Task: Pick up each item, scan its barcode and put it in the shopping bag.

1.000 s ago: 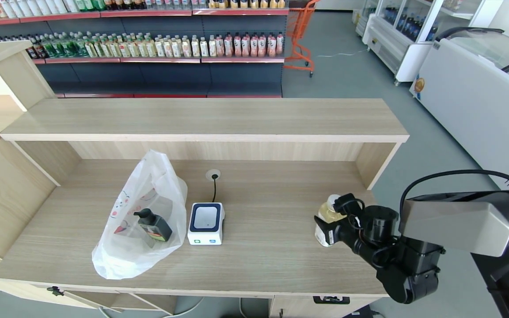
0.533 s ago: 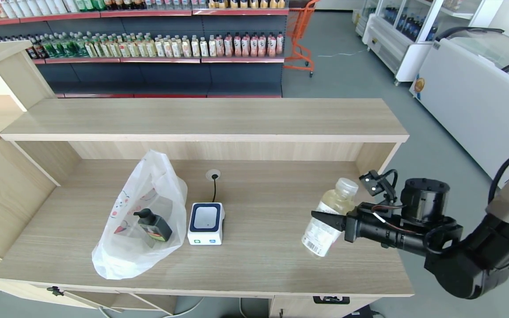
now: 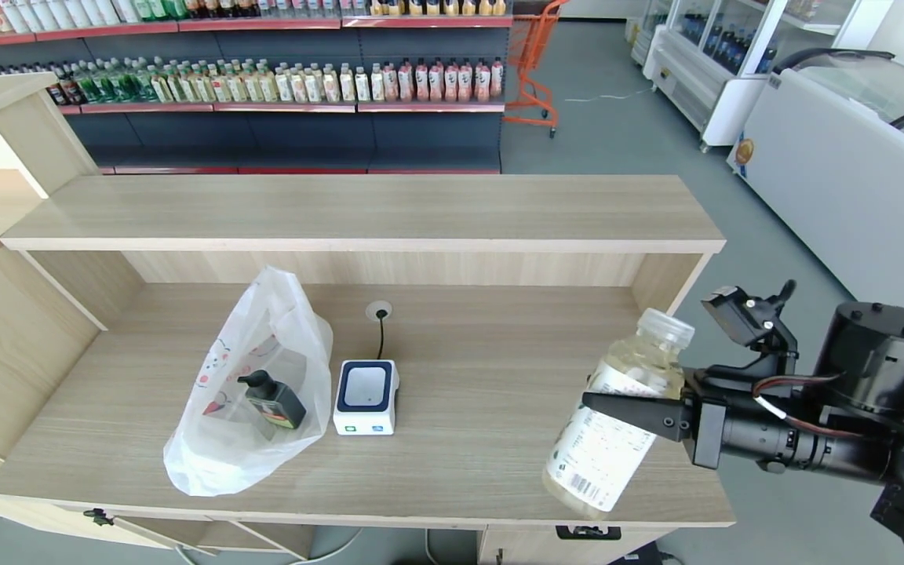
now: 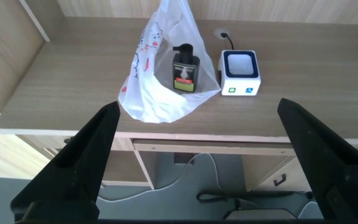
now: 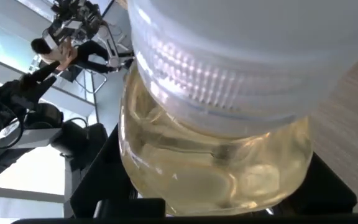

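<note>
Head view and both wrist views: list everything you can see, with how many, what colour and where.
drink bottle: one, clear with pale yellow liquid and a white label, tilted above the counter's right end
shopping bag: one, white with red print, on the counter left of the scanner
pump bottle: one, black, inside the bag
scanner: one, white with a dark blue frame, mid-counter
cable: one, black, from the scanner to a hole behind it
counter: one, light wood
drink shelves: many bottles, far behind
cart: one, orange, beside the shelves
freezers: white, far right
right claw: black, shut on the drink bottle
left claw: black, open, in front of the counter
</note>
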`<state>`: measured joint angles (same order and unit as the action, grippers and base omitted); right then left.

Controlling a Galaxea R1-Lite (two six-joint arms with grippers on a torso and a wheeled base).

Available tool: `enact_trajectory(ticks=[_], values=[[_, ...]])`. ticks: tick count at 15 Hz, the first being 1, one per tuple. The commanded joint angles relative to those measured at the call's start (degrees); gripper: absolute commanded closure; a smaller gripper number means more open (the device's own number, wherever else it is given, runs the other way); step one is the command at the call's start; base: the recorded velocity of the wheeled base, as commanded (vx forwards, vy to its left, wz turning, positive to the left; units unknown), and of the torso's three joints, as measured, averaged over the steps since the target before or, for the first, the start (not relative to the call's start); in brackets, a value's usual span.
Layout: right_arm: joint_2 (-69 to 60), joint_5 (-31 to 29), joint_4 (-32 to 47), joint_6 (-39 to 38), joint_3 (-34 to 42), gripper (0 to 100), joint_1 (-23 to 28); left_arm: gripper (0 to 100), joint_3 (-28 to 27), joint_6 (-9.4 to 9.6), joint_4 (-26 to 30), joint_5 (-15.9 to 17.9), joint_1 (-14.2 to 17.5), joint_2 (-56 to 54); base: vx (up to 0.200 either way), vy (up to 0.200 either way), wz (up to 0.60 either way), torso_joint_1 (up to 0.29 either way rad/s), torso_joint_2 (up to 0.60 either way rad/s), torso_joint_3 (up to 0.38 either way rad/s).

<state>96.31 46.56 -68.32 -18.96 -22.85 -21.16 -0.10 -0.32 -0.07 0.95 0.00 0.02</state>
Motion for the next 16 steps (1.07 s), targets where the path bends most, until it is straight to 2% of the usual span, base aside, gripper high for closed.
enact_trajectory(ticks=[1, 6, 9, 16], values=[[-3.8, 0.1, 1.3, -0.7, 0.8, 100, -1.6, 0, 0.0, -0.03, 0.0, 0.0, 0.0, 0.0, 0.0, 0.0, 0.0, 0.0, 0.0, 0.0], [-4.6, -3.2, 7.1, -0.6, 1.0, 100, -5.5, 0, 0.0, -0.03, 0.0, 0.0, 0.0, 0.0, 0.0, 0.0, 0.0, 0.0, 0.0, 0.0], [-4.6, -4.5, 7.9, -0.5, 1.0, 100, -7.6, 0, 0.0, -0.03, 0.0, 0.0, 0.0, 0.0, 0.0, 0.0, 0.0, 0.0, 0.0, 0.0], [-4.5, -6.5, 7.9, -0.5, 1.0, 100, -8.3, 0, 0.0, -0.03, 0.0, 0.0, 0.0, 0.0, 0.0, 0.0, 0.0, 0.0, 0.0, 0.0]])
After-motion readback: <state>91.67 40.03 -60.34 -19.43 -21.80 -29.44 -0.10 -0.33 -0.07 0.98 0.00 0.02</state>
